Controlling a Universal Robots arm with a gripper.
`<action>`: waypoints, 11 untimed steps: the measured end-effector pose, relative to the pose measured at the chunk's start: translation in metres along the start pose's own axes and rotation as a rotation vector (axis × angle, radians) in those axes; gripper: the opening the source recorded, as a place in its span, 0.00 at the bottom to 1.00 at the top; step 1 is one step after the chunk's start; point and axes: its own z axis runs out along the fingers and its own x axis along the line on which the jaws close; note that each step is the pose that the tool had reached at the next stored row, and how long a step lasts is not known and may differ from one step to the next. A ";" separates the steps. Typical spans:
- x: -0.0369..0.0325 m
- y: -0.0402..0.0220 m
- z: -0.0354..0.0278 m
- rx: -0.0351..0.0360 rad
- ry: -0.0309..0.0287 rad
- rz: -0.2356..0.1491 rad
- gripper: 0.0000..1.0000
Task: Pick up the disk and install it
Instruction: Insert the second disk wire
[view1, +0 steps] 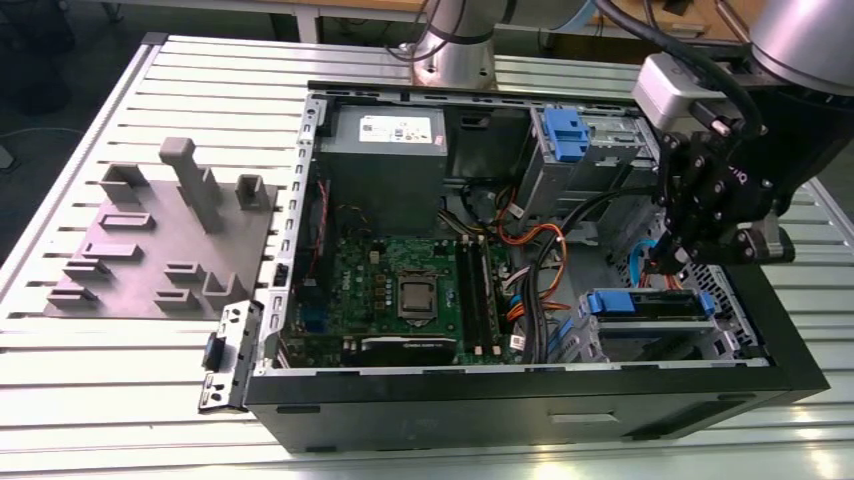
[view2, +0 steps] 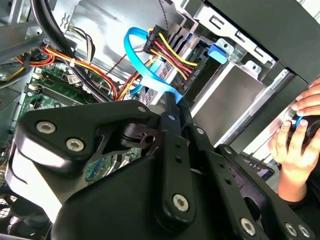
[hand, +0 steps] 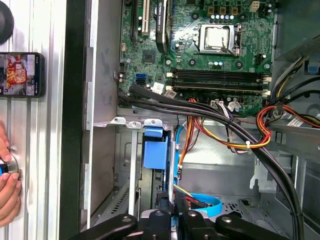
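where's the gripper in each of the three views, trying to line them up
Exterior view: the gripper hangs at the exterior view's right, over the open computer case.
Second wrist view: the gripper points at the blue flat cable.
First wrist view: the gripper sits beside the same cable, close to the blue latch.
Shared landmark: the green motherboard.

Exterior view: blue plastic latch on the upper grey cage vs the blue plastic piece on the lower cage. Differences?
Pose: the blue plastic latch on the upper grey metal cage runs up the picture, while the blue plastic piece on the lower grey cage lies crosswise.
Place: the upper latch sits in line with the grey metal box with a white sticker. The lower piece lies close to the gripper.
Shared: both are blue plastic, and each sits on a grey cage.
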 end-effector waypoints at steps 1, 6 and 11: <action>0.0001 0.0000 0.0000 0.0000 0.0000 0.000 0.16; 0.0003 0.0000 0.0010 0.0002 -0.0023 0.000 0.16; 0.0022 0.0011 0.0061 0.0066 -0.0099 0.001 0.16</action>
